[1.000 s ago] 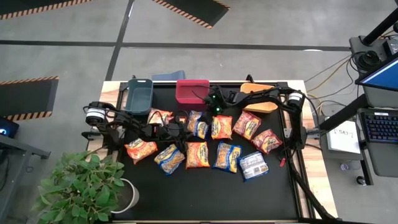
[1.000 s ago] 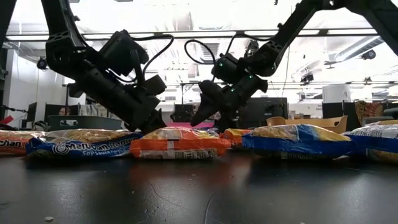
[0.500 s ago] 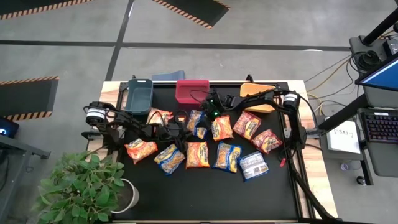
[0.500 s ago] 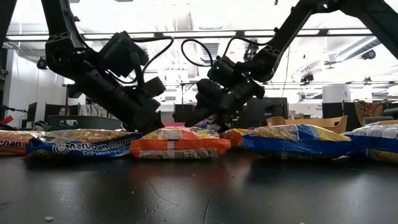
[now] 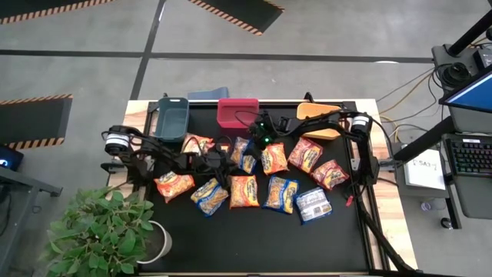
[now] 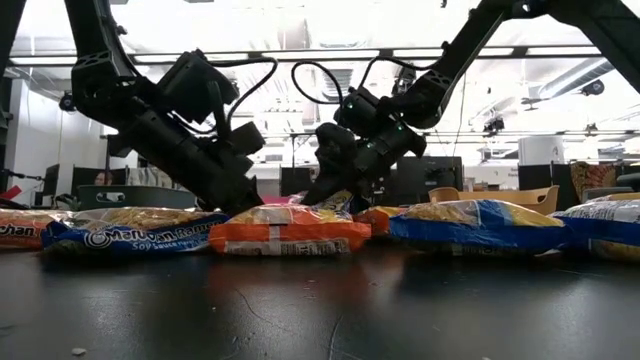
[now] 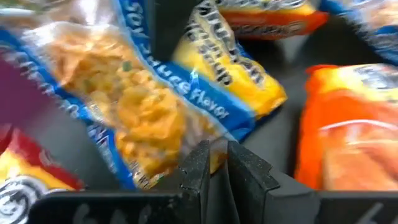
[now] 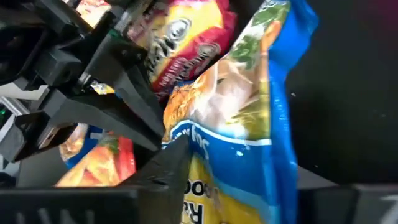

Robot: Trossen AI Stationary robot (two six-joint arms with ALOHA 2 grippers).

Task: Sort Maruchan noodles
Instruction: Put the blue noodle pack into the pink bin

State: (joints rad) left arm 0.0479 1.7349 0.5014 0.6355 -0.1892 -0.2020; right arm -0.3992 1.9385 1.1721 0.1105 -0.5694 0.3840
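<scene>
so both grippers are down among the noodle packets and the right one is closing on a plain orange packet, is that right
Not quite. Both grippers are down among the noodle packets, but the right gripper is closing on a blue-and-yellow packet, not an orange one. The right wrist view shows that packet between its fingers. The left gripper is just by a blue-edged soy sauce flavor packet.

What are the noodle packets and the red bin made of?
The noodle packets look like thin, shiny plastic film: they crinkle and catch the light, and noodles show through one. The red bin looks like plain hard plastic with a dull finish, though that is less sure.
</scene>
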